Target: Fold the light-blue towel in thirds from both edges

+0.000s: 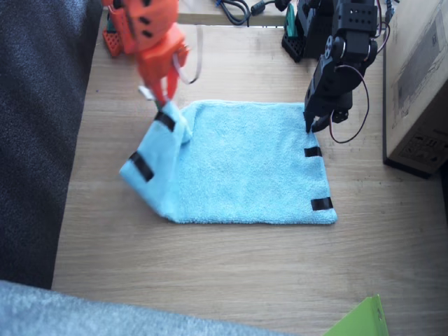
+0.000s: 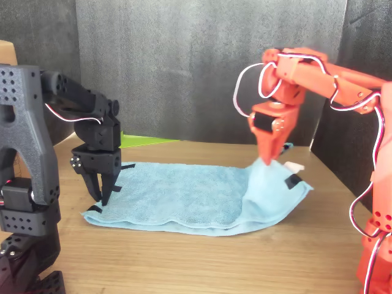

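Frontally, right pincer (image 2: 267, 160) clenched on lifted light-blue towel (image 2: 184, 196) edge; left pincer (image 2: 102, 195) nearly shut, tips down at the towel's corner.

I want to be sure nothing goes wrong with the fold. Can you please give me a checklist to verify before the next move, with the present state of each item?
1. Right gripper holds the light-blue towel at its short edge: ok, the edge is lifted off the table.
2. Left gripper has pinched the opposite edge: cannot tell; its tips are down at the far corner.
3. Middle of the towel lies flat: ok.
4. Black tape strips on the left arm's edge lie on the table: ok.
5. Cardboard box is apart from the towel: ok.
6. White tag is free of the fold: cannot tell.
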Robot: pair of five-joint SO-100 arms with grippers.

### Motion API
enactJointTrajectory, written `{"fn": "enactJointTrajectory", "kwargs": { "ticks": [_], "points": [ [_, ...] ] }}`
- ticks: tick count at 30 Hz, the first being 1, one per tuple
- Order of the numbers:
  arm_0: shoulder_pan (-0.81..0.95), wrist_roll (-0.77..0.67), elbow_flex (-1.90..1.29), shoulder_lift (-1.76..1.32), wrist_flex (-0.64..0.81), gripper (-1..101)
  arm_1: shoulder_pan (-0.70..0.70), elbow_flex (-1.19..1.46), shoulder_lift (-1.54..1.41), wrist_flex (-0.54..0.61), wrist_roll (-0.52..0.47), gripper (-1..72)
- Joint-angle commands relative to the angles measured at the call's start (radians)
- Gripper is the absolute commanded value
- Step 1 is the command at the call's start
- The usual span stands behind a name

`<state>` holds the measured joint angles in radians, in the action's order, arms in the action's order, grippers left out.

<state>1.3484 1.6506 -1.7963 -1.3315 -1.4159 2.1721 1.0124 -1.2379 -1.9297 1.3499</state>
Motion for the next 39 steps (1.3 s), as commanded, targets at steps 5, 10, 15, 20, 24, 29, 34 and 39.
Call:
{"fn": "enactJointTrajectory", "kwargs": {
  "ticks": [5,10,15,20,24,29,34,39],
  "points": [
    [0.014,0.009,-0.012,-0.046,-0.003,0,0.072,-0.135,0.014,-0.015,-0.008,0.1],
    [0.012,0.003,-0.015,-0.048,-0.003,0,0.098,-0.275,0.067,-0.017,-0.011,0.0],
    [0.017,0.002,-0.025,-0.057,0.000,0,0.152,-0.374,0.170,-0.017,-0.011,0.0],
    [0.012,0.000,-0.023,-0.055,0.000,0,0.225,-0.479,0.288,-0.017,-0.011,0.0],
    [0.012,0.000,-0.021,-0.055,0.000,0,0.267,-0.548,0.367,-0.017,-0.011,0.0],
    [0.008,-0.002,-0.017,-0.051,0.000,0,0.298,-0.660,0.453,-0.017,-0.020,0.0],
    [0.009,-0.005,-0.018,-0.052,0.000,0,0.311,-0.753,0.505,-0.017,-0.025,0.0],
    [0.011,-0.008,-0.020,-0.054,0.000,0,0.316,-0.824,0.545,-0.017,-0.012,0.1]
  ]
}}
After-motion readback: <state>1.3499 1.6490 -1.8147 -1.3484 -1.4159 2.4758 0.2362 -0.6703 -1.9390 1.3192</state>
